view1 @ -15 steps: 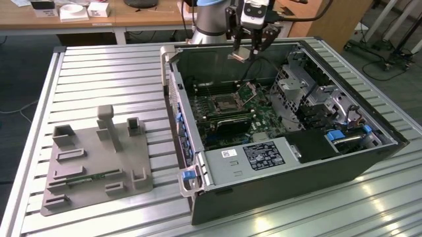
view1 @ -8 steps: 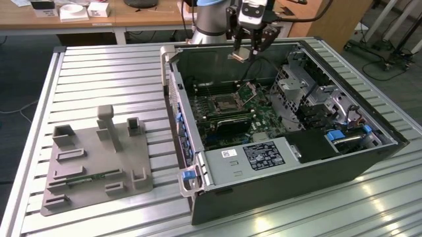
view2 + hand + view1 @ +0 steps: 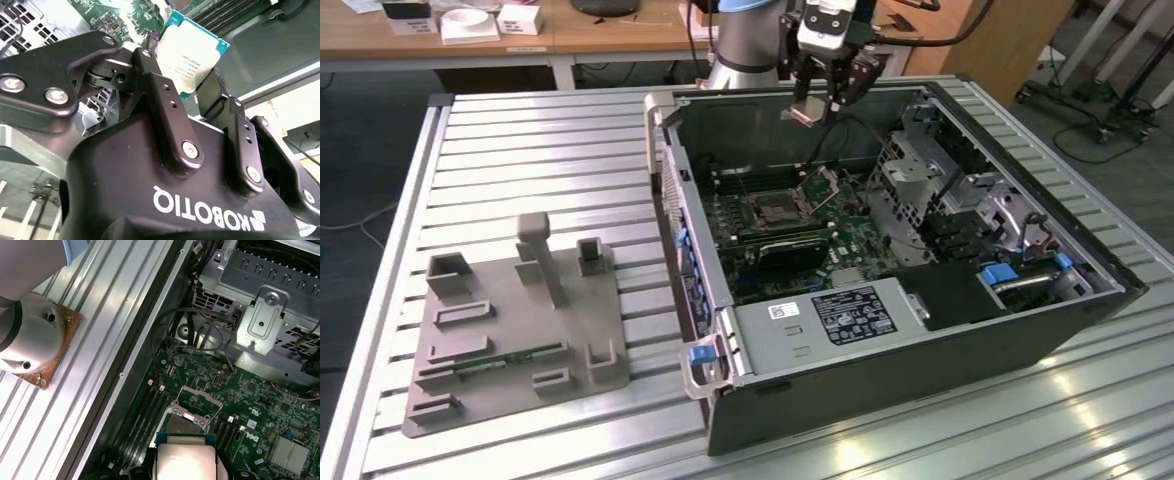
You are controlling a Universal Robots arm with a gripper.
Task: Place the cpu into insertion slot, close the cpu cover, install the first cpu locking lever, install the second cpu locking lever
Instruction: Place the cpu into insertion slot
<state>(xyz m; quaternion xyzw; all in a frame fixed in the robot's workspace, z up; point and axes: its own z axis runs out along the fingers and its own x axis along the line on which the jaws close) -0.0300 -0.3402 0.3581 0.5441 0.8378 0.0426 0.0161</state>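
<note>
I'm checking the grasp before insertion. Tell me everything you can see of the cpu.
The cpu is a small flat square chip. It has a dull silver-grey metal top with faint print and a thin teal-green board edge around it. The gripper clamps it by two opposite edges between its black fingers, and nothing else touches it. It hangs in the air over the open computer case, above the motherboard, not yet in the socket.
</note>
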